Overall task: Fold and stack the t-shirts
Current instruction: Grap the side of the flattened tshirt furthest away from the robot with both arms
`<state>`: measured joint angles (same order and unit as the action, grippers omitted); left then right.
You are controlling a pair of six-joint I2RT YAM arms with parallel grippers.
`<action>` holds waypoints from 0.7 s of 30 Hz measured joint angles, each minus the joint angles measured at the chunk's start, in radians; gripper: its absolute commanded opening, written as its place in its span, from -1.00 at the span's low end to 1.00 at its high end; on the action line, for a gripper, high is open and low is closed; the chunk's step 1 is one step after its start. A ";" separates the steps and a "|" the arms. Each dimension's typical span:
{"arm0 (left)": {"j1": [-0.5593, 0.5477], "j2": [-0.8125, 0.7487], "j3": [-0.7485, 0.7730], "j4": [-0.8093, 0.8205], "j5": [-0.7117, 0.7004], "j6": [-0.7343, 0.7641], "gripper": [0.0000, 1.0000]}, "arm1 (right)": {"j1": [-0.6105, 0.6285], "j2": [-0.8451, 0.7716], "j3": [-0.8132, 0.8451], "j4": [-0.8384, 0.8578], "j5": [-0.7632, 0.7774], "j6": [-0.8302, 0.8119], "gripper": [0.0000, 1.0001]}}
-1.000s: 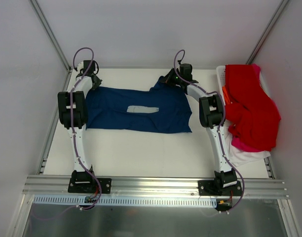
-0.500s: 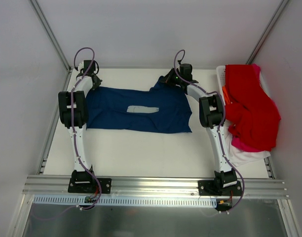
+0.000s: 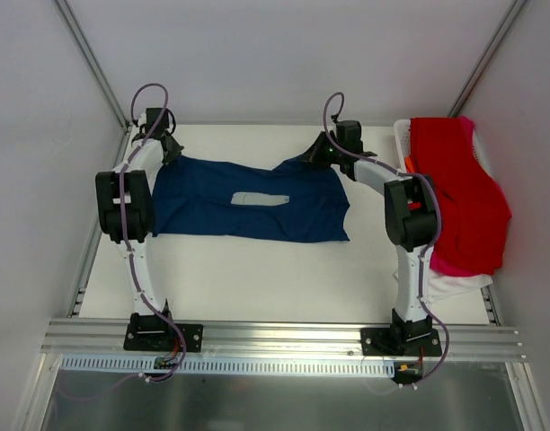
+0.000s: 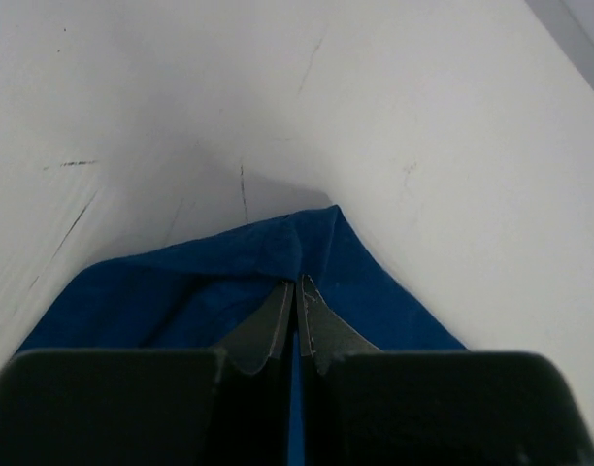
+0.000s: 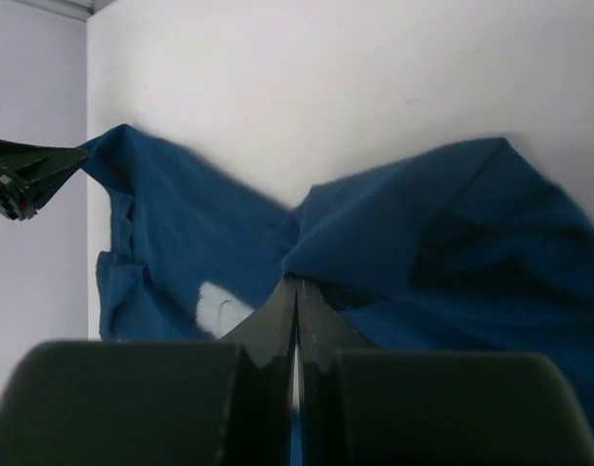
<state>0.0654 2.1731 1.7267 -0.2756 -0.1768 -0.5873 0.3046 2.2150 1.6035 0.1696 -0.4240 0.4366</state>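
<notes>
Two arms (image 3: 127,202) (image 3: 410,211) outstretched, claws (image 4: 295,287) (image 5: 295,283) pinching — navy t-shirt (image 3: 203,211)

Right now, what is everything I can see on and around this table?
navy t-shirt: one, dark blue with a white print, spread on the table between the arms
red t-shirt: one, red, draped over the basket
pink t-shirt: one, pink, under the red one
white t-shirt: one, white, bottom of that pile
basket: one, white, far right
table: one, white
arms: two, white and black, near edge
left gripper: black, pinching the navy t-shirt's far left corner
right gripper: black, pinching its far right edge
</notes>
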 measured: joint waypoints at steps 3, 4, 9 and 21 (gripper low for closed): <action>0.004 -0.068 -0.046 0.001 0.017 0.000 -1.00 | 0.022 -0.127 -0.055 -0.029 0.028 -0.034 -0.99; 0.006 -0.090 -0.061 0.000 0.021 0.000 -1.00 | 0.029 -0.167 -0.069 -0.037 0.037 -0.043 -0.99; 0.020 -0.208 -0.141 0.001 0.039 0.003 -1.00 | 0.063 -0.316 -0.143 -0.060 0.075 -0.074 -1.00; 0.048 -0.401 -0.343 0.000 0.053 0.085 -1.00 | 0.157 -0.534 -0.389 -0.167 0.235 -0.111 -0.99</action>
<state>0.1135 1.7718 1.3834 -0.2760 -0.1234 -0.5026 0.4614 1.6806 1.2144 0.0025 -0.1886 0.3256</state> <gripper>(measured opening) 0.008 0.007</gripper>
